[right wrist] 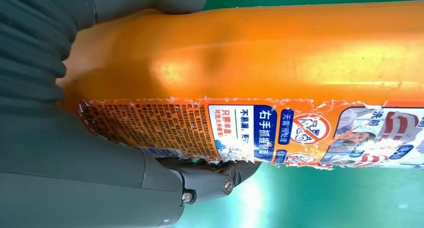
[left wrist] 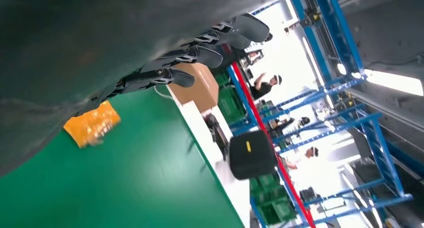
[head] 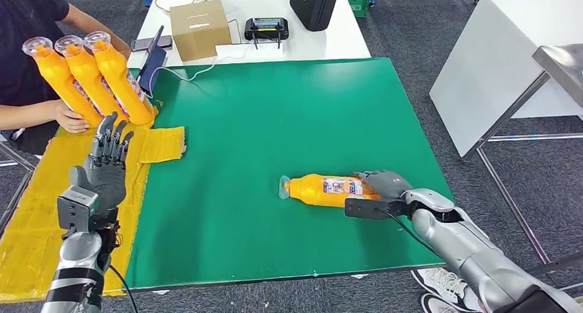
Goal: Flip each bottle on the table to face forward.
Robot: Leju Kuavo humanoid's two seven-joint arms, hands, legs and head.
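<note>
The right hand (head: pixel 386 186) grips the base end of an orange bottle (head: pixel 323 190) lying on its side on the green mat (head: pixel 275 120), cap pointing left. The left hand (head: pixel 105 163) hovers empty, fingers spread, near three bottles (head: pixel 89 79) a person (head: pixel 27 51) steadies at the mat's left edge.

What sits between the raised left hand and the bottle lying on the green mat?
The yellow sheet's edge, then bare green mat, in the head view. The left hand hovers open over the yellow sheet; the right hand grips the bottle.
</note>
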